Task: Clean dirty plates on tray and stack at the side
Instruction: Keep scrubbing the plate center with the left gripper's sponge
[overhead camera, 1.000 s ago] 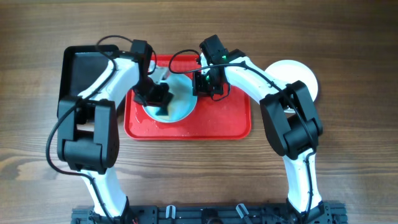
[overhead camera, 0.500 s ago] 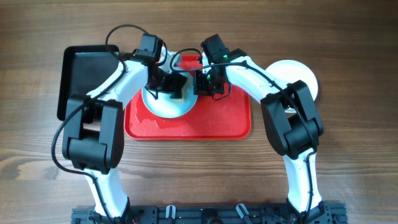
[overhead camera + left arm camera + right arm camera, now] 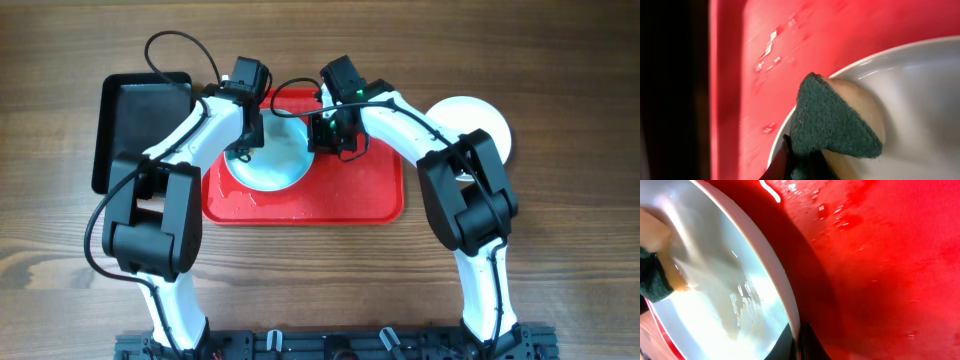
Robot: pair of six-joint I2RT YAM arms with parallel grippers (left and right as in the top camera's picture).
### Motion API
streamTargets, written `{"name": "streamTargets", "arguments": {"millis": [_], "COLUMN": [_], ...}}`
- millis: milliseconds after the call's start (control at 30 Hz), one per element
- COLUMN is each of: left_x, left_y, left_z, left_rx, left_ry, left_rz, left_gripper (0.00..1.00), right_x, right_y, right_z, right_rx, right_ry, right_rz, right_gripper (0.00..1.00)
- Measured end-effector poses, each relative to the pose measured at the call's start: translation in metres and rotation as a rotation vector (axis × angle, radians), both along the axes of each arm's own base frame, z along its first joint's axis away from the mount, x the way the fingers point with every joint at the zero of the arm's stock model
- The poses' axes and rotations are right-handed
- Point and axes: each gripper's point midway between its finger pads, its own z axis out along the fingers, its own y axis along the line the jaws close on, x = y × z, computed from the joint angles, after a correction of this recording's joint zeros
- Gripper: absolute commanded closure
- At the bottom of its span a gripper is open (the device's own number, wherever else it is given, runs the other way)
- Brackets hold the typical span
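A pale mint plate [image 3: 272, 160] lies tilted on the red tray [image 3: 350, 195]. My right gripper [image 3: 322, 140] is shut on the plate's right rim [image 3: 790, 311] and holds it up. My left gripper [image 3: 243, 150] is shut on a green and yellow sponge [image 3: 832, 122] and presses it on the plate's left edge [image 3: 920, 100]. A brownish wet smear shows on the plate in the right wrist view [image 3: 720, 305]. A white plate [image 3: 482, 125] lies on the table to the right of the tray, partly hidden by the right arm.
A black rectangular tray [image 3: 135, 125] stands left of the red tray. Water drops and bits lie on the red tray [image 3: 770, 45]. Both arms cross over the tray's back half.
My left gripper has swept the sponge from the plate's middle up and across to its left edge. The right gripper keeps its hold on the rim.
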Motion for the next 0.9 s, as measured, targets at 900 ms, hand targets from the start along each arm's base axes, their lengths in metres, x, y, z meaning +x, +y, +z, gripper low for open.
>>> {"name": "streamTargets", "arguments": {"millis": [900], "left_x": [-0.030], "left_y": [-0.144], "left_z": [0.020], "left_rx": [-0.850], "left_ry": [0.113], "left_rz": [-0.496], "left_gripper": [0.96], "right_x": [-0.001], "right_y": [-0.005], "right_z": [-0.001], "right_rx": [-0.001], "right_ry": [0.020], "right_rz": [-0.005], "right_gripper": [0.96]}}
